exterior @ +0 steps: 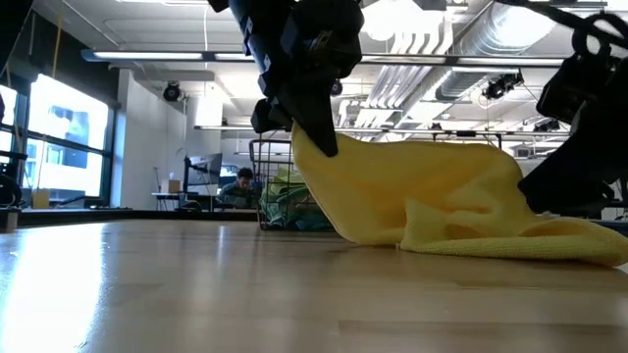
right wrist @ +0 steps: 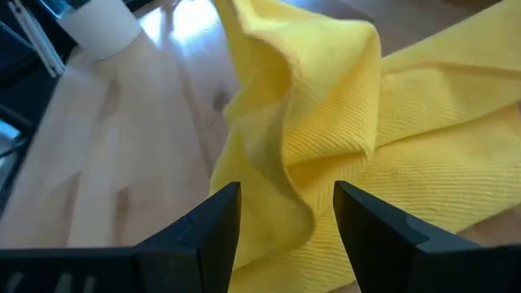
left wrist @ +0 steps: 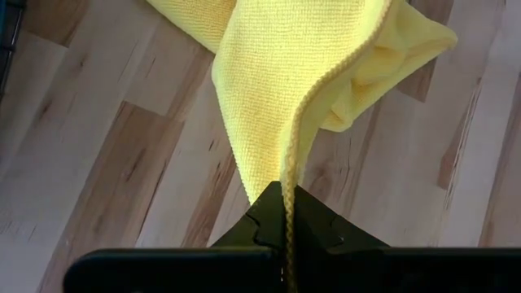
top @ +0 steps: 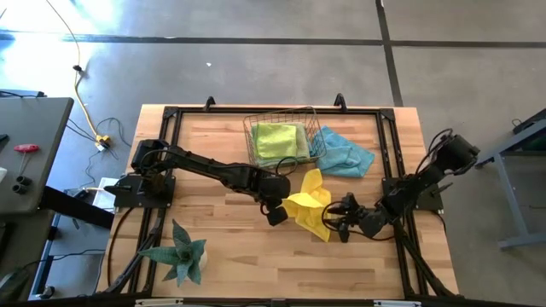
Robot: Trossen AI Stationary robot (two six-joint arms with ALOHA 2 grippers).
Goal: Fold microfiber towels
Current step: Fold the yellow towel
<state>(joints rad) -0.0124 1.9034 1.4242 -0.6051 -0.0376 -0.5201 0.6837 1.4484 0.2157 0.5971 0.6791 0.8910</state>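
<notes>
Between the two sets of jaws, mid-tabletop (top: 222, 264), lies the yellow towel (top: 309, 207) — crumpled, one corner lifted. Left gripper (left wrist: 285, 213): jaws pinched tight on that corner's hemmed edge, the cloth draping away from them down to the wood; the low view shows the corner raised clear of the tabletop. Right gripper (right wrist: 286, 213): jaws parted, nothing clamped, a bunched fold of the yellow towel just ahead of and partly between them. Beyond the left jaws stands the wire basket (top: 253, 132) with lime green towels (top: 276, 141) inside. Blue towel (top: 345, 152) — loose on the tabletop, touching the basket's side, well apart from both jaws. Spiky green plant (top: 182, 253) near the table's front edge, left arm's side.
</notes>
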